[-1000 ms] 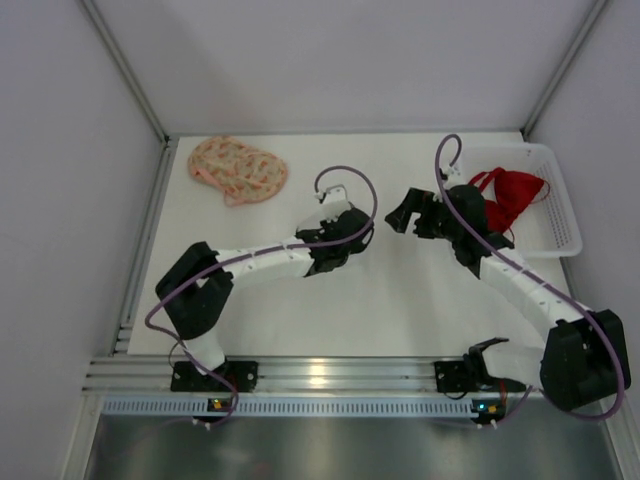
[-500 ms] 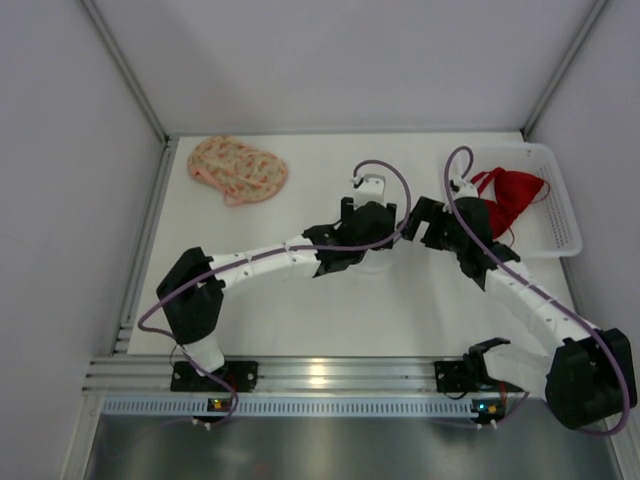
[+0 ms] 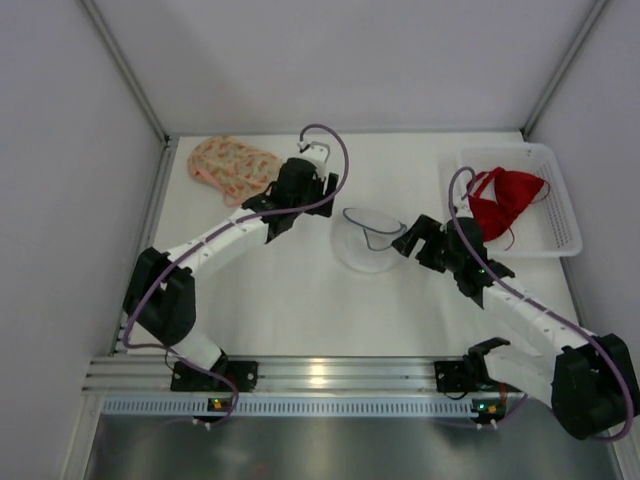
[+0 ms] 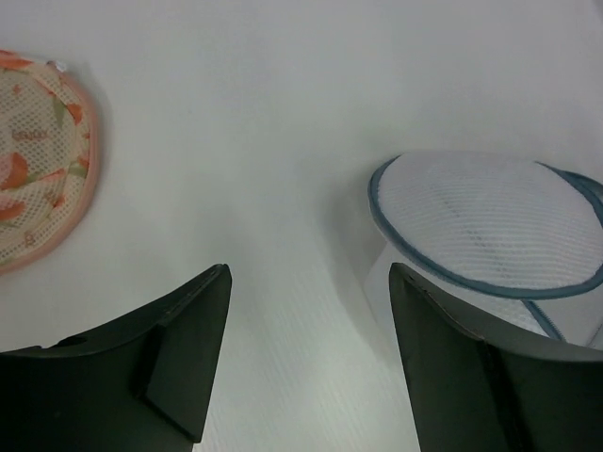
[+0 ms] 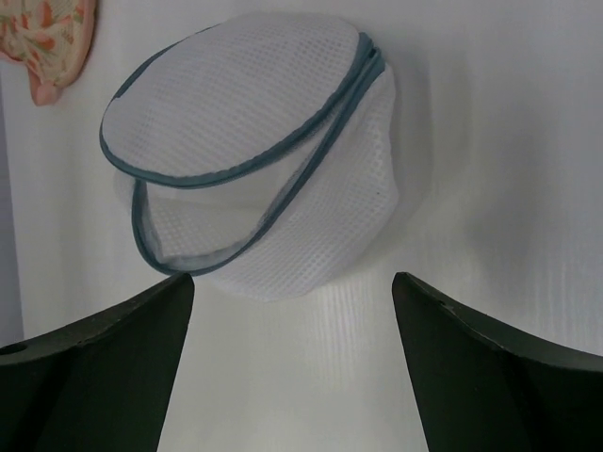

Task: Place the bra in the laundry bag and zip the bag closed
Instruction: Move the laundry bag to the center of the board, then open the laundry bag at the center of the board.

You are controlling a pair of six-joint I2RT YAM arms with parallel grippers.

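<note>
Right wrist view: the right tool (image 5: 293, 282) has its jaws apart and empty, and faces the laundry bag (image 5: 254, 160) at the centre of the desk (image 3: 300, 300). The bag is a dome of white mesh with blue-grey trim. Its flap gapes, probably to admit the bra. The left tool (image 4: 309, 282) hovers beyond the bag, jaws apart and empty. The red bra (image 3: 505, 195) lies crumpled in a white slotted basket (image 3: 565, 215) at the far right corner.

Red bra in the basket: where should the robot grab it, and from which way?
Probably the bunched cups in the middle of the red bra, pinched straight down from above. The white basket has walls around it, so a sideways reach looks blocked, and the thin straps could slip. The right gripper, jaws open, is closest.
</note>
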